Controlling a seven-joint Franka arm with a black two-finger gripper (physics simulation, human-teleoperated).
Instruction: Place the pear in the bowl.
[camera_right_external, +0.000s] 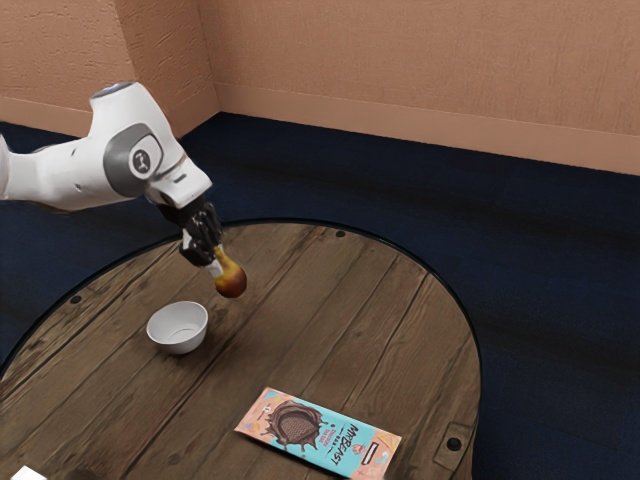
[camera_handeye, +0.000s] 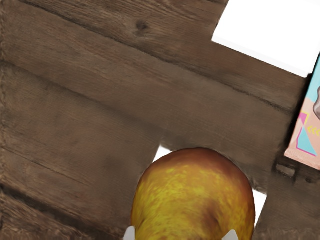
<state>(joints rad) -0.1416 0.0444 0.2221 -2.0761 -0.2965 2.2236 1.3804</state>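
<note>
I'm looking over a round wooden table (camera_right_external: 300, 350) with a thin, dark rim, standing on a deep blue floor (camera_right_external: 560, 300). At the exterior view's left, the salmon-coloured wall (camera_right_external: 400, 70) is roughly plastered and turns a corner; it runs on to the right above a smoother band at its foot. The tabletop is brown planks with long seams, knots and worn grain.

Left to right in the exterior view, a white piece (camera_right_external: 28, 474) pokes in at the bottom corner. My arm (camera_right_external: 85, 170) is glossy white with a grey joint cover. The bowl (camera_right_external: 178, 330) is plain white, smooth and round, its mouth facing up. Past it, my black gripper (camera_right_external: 221, 263) has the pear (camera_right_external: 232, 280) pinched between its pale fingertips. The pear's narrow yellow neck is at the fingers, its rounder, red-brown end hanging lower, beyond the bowl's rim and to its right, outside the bowl. Farther right lies a flat, oblong chocolate bar (camera_right_external: 318, 435) in a teal and pink printed wrapper.

In the wrist view, the pear's skin is mottled yellow and russet, and a straight-edged white shape (camera_handeye: 270, 37) lies near the chocolate bar.
</note>
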